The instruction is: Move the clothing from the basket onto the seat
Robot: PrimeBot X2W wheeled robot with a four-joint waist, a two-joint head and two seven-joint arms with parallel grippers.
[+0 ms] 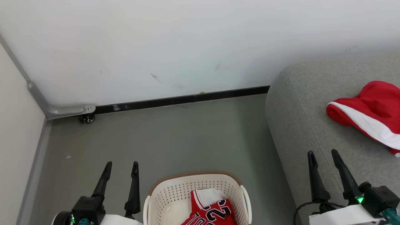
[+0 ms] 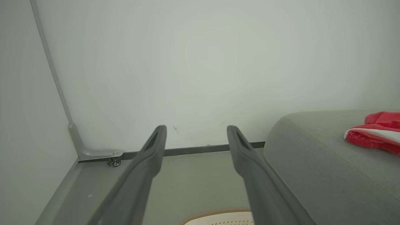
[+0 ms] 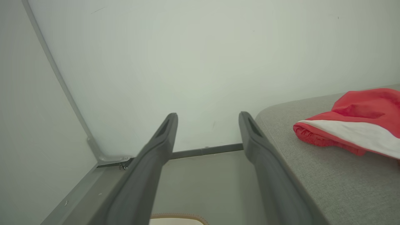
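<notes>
Grey-green floor meets a white wall in the head view, with the basket at the bottom edge between the two arms. A red jersey lies crumpled inside it, while red shorts already rest on the grey seat to the right. The left gripper hangs just beside the basket's left rim and the right gripper over the seat's near edge; both are spread wide and hold nothing.

In the left wrist view the fingers point at the wall. A sliver of basket rim shows below them, so the jersey lies beneath and behind the tips.

The right wrist view looks past its splayed fingers, with the shorts near on the right, untouched.

The step in hand seems to be fetching the jersey. The left gripper, the closer one, should tip downward, descend inside the rim clear of the perforated side, and pinch a raised fold rather than flat cloth.
</notes>
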